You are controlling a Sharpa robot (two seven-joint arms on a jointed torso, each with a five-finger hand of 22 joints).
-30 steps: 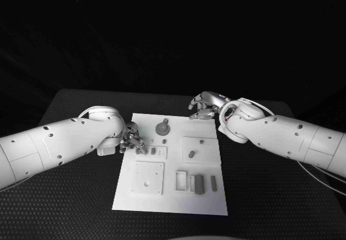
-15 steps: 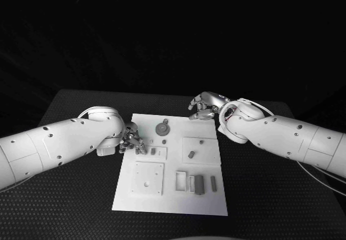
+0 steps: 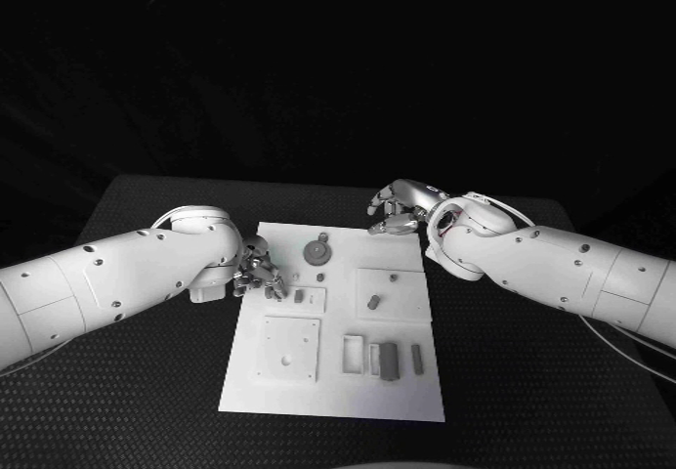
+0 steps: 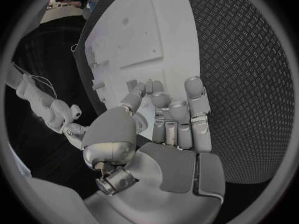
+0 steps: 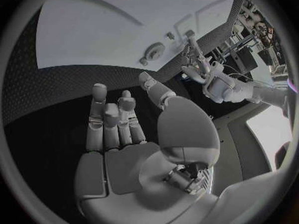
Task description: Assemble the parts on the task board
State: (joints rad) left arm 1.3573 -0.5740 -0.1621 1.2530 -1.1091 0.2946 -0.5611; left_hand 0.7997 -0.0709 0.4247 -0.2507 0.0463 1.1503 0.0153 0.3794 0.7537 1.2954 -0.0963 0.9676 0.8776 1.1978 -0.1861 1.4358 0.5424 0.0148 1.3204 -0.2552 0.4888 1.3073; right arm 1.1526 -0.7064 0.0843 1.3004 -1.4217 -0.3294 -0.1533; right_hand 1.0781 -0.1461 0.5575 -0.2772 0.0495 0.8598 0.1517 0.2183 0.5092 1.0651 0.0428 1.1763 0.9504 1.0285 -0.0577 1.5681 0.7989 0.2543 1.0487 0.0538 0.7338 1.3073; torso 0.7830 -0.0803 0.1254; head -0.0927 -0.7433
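The left hand [image 3: 261, 277], fingers apart and empty, is held at the board's [image 3: 338, 391] left edge, nearest a small part [image 3: 299, 290] lying just beside it; the right hand [image 3: 399, 207], fingers loosely apart and empty, is held off the far edge

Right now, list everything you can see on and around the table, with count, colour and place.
Table: one, black, textured top, under everything.
Task board: one, white plate, middle of the table.
Round part: one, grey, far end of the board.
Small parts: several, grey, in the board's near and middle areas; exact count unclear.
Left hand: one, silver, at the board's left edge, fingers apart, holding nothing.
Right hand: one, silver, at the board's far right corner, holding nothing.
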